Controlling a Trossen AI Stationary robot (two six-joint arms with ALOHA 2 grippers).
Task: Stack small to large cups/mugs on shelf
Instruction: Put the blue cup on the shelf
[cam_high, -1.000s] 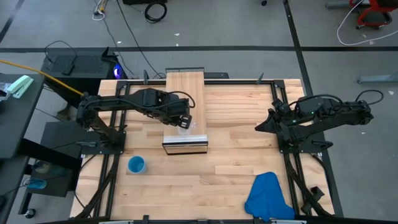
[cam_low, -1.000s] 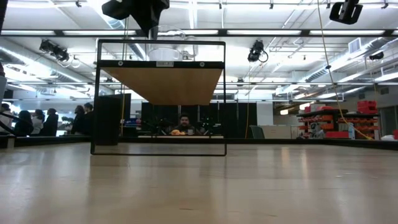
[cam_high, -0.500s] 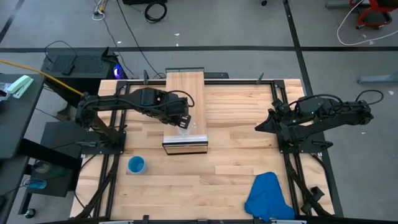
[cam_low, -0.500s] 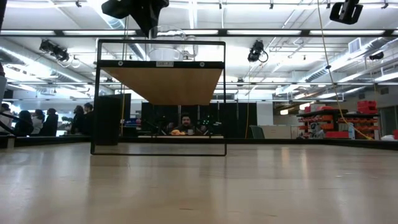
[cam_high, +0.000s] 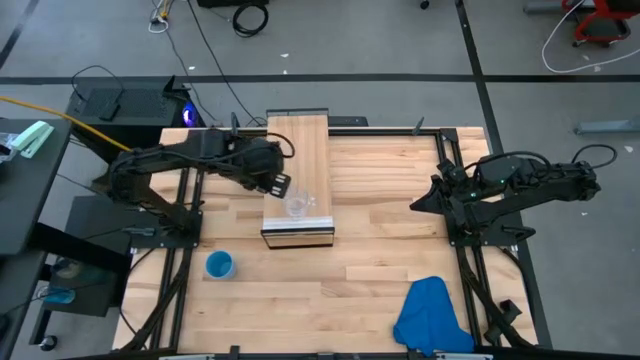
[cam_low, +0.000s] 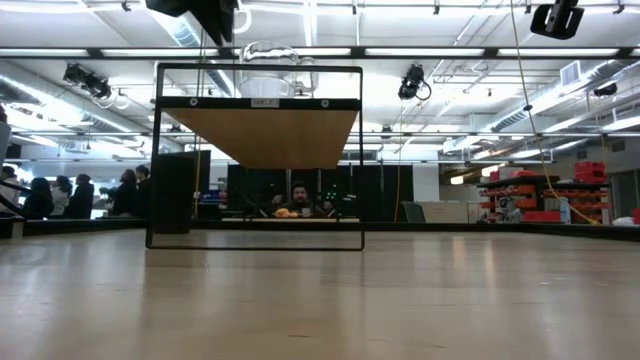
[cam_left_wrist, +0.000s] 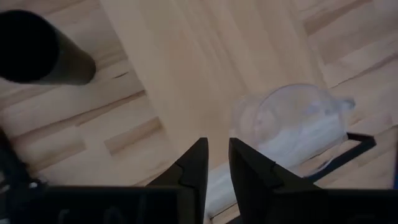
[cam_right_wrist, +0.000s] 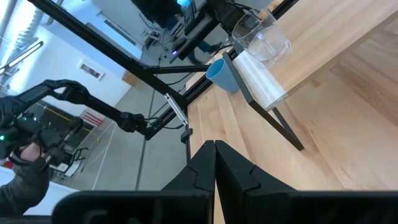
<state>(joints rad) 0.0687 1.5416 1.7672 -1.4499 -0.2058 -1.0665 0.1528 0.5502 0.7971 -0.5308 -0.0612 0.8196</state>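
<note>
Glass mug (cam_high: 297, 206) sat on the shelf (cam_high: 297, 150), left gripper (cam_high: 279, 186) apparently released beside it, so clear away gently; 2 cups remained.

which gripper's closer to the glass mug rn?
Left. The left gripper sits just beside the glass mug on the shelf, not touching; the right gripper waits far off.

robotics lab / open workshop hall. grey concrete floor (cam_high: 400, 40) w/ loose cables (cam_high: 215, 40) round a slatted wood table (cam_high: 380, 250) in a black frame. low view: exposed ceiling ducts (cam_low: 560, 85), strip lights (cam_low: 90, 52), ceiling-hung cams (cam_low: 413, 82), red parts racks (cam_low: 530, 195), people (cam_low: 75, 195) at benches far behind.
</note>
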